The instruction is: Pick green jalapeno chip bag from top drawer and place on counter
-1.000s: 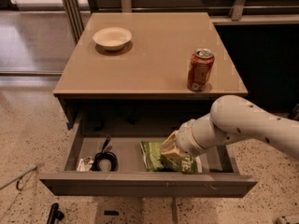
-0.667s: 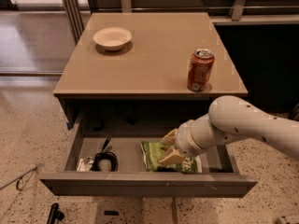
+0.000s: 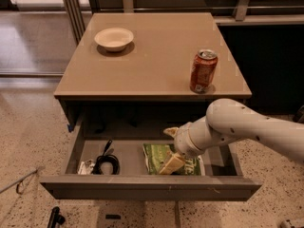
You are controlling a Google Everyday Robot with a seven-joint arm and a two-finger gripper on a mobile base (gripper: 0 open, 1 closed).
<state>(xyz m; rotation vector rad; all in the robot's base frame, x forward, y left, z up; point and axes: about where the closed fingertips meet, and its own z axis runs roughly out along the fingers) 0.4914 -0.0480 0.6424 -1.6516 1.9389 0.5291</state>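
Tool [image 3: 171, 147] is low inside the open drawer [image 3: 142, 186], its two tan fingers [image 3: 172, 164] spread apart. One touches the top of the bag [image 3: 154, 156], the other sits over its far edge. Bag lies flat on the drawer floor, right of middle. Black cable [image 3: 107, 163] is coiled at the drawer's left. On the table [image 3: 156, 56]: can [image 3: 203, 71] front right, bowl [image 3: 114, 38] back left.

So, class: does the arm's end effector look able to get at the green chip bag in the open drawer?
Probably yes: the top drawer stands open, nothing covers the green jalapeno chip bag, and the end effector hangs right over it, fingers apart.
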